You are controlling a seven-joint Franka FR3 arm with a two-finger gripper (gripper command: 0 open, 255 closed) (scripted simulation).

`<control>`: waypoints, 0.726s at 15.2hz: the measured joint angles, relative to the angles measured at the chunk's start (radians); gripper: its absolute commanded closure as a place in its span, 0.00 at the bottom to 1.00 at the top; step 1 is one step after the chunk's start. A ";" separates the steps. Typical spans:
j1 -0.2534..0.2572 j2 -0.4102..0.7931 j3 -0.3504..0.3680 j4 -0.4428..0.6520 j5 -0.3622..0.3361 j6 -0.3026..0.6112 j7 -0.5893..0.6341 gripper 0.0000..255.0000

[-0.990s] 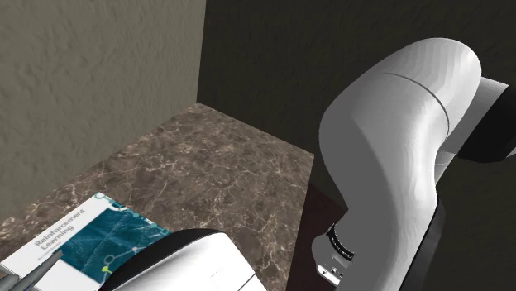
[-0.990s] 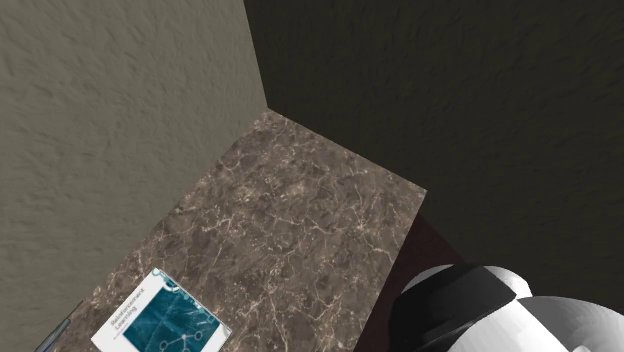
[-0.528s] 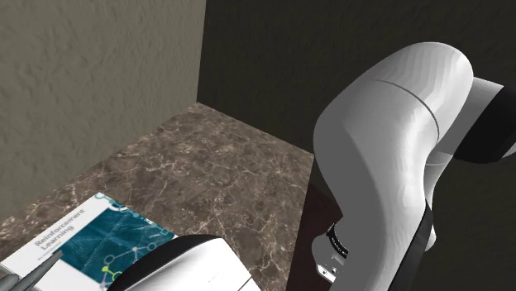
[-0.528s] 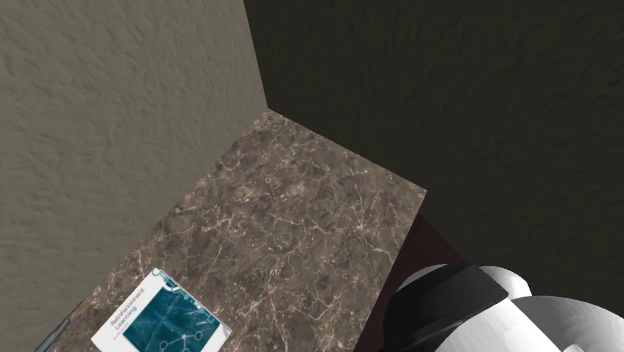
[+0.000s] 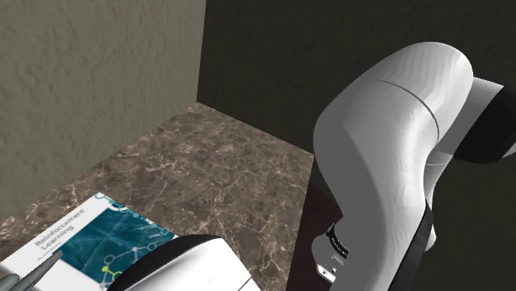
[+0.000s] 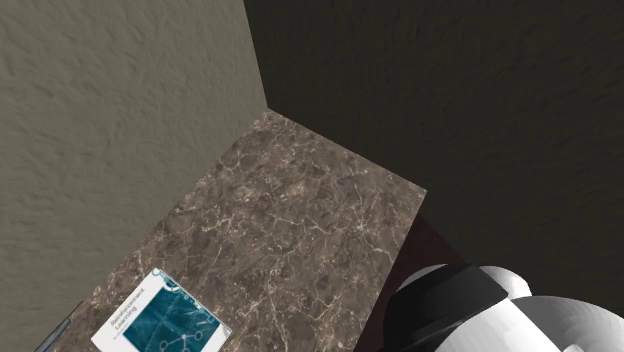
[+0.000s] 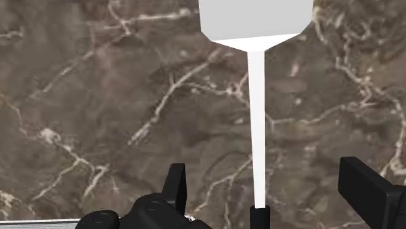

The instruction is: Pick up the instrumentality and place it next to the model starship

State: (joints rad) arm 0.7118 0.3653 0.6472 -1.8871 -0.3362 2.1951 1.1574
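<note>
Marble-veined brown counter (image 7: 97,97) lies under the gripper (image 7: 262,174), whose two black fingers (image 7: 367,188) stand wide apart with nothing pinched. The tool (image 7: 257,97), a spatula-like thing with a pale grey blade and a thin white handle, lies flat on the stone. Its handle runs into the gap between the fingers, touching neither, and the blade points away from the hand. A second ago the arm (image 5: 389,165) sat a shade further toward the shoulder view's right. Half a second ago it had reached its present pose, and nothing has shifted since in either outside view. I read that as the approach being over: the hand is lined up on the handle, and the pick itself, lowering and closing, is not yet done. As for room, in the shoulder view a teal-covered book (image 5: 83,236) lies at the lower left, with a grey pointed tip (image 5: 41,269) at its near corner by the frame edge. Whether that tip is the starship I cannot tell. The counter's middle and upper stretch is bare. A pale wall (image 5: 83,83) bounds it on the left and a dark wall (image 5: 273,66) at the top. On the right the slab ends in a straight edge over a dark drop, the side to mind when carrying.
</note>
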 measured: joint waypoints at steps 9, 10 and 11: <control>-0.018 -0.067 0.028 0.046 0.058 -0.098 -0.037 0.00; -0.018 -0.068 0.028 0.046 0.059 -0.098 -0.037 0.00; -0.018 -0.068 0.028 0.046 0.059 -0.098 -0.037 0.00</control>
